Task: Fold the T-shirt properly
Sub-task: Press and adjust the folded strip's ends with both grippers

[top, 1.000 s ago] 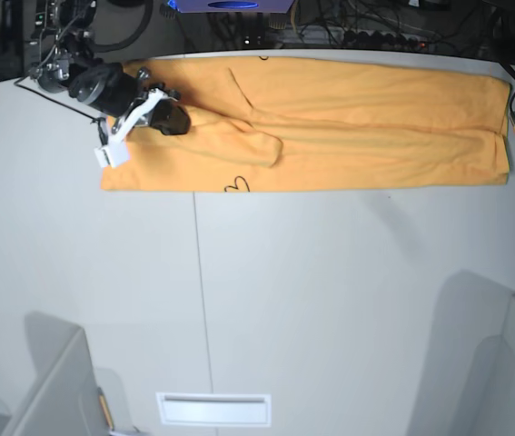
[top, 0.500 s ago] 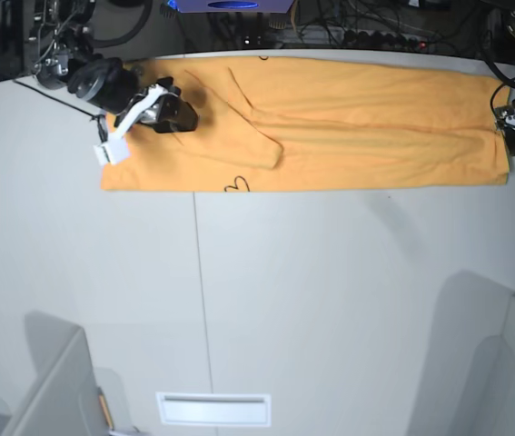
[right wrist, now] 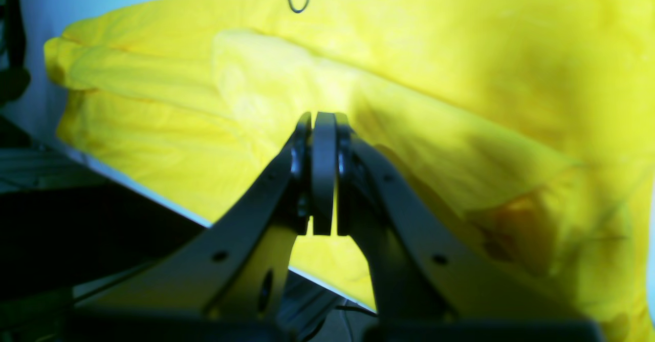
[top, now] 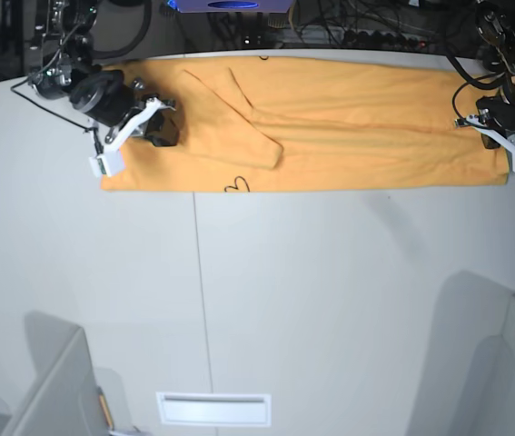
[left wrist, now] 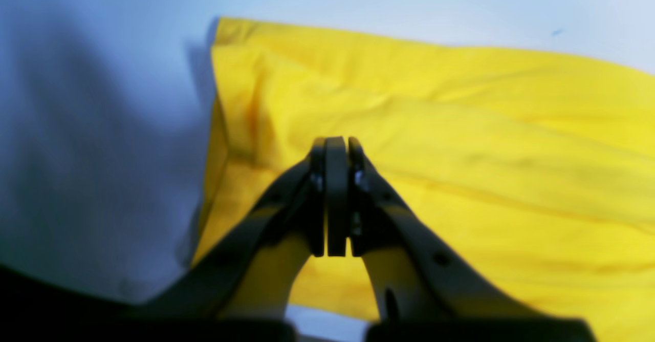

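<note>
Orange-yellow cotton is lying in a long folded band along the far side of the white bench (top: 330, 300), and that band is your T-shirt (top: 348, 127). A second ago your left arm was barely poking in at the band's right end; now your left tool (top: 493, 127) is sitting over the fabric at that end, just inside the short edge. Your right tool (top: 162, 127) is shifting too: half a second ago it was further in along the band, and now it is pulling back toward the left end, hovering over the cloth beside the folded-in sleeve (top: 252, 123).

Both tools are pressed together with nothing between them. In the left wrist view the left tool (left wrist: 336, 147) is closed above the shirt's corner, with no cloth pinched. The right wrist view shows the right tool (right wrist: 324, 122) closed likewise above the cloth toward the shirt's left end.

My reading: you are bringing each arm to its own end of the band, probably to set up the crosswise fold, but neither grasp is started.

The shirt itself is looking fairly flat, with long soft creases running lengthwise and a thin dark squiggle (top: 236, 185) at the near edge. Its left end is bunching slightly under the right tool.
</note>
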Available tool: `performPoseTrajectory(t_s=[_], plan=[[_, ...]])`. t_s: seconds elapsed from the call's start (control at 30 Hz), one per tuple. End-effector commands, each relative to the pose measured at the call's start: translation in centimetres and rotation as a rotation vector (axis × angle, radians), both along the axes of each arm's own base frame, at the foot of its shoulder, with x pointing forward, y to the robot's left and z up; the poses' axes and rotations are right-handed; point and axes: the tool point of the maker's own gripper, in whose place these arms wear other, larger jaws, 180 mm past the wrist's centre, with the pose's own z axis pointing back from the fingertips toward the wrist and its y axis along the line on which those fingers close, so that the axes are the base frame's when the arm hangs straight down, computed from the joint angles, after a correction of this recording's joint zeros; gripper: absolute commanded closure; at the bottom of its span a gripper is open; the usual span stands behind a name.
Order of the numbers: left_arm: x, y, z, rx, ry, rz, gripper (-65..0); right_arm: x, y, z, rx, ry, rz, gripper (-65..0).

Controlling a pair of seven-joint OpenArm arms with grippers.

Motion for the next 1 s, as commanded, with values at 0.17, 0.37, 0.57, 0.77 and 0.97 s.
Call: performPoseTrajectory(t_s=[0.17,0.37,0.57,0.77,0.97], plan=[[0.7,2.6,-1.1,0.052,0.038,0.055,0.0,-0.6,-0.7,-2.8,0.015,0.077,-0.032,0.0],[1.9,1.5,-5.0,-0.029,0.104,0.051,0.0,0.1,-2.3,-6.5,0.017,0.175,-0.081,0.0],[6.6,-1.1,-6.3,-0.076,0.032,-0.018,0.0,4.1,-3.3,-5.7,0.005,0.120,-0.092,0.0],[10.7,-1.2,-2.3,-0.058,-0.068,-0.037,0.0,8.0,-3.4,-3.2,0.013,0.028,-0.088,0.0],[9.6,2.3,6.8,0.091,-0.182,0.019,0.0,8.8,-1.2,3.2,0.011,-0.171,-0.029,0.0]])
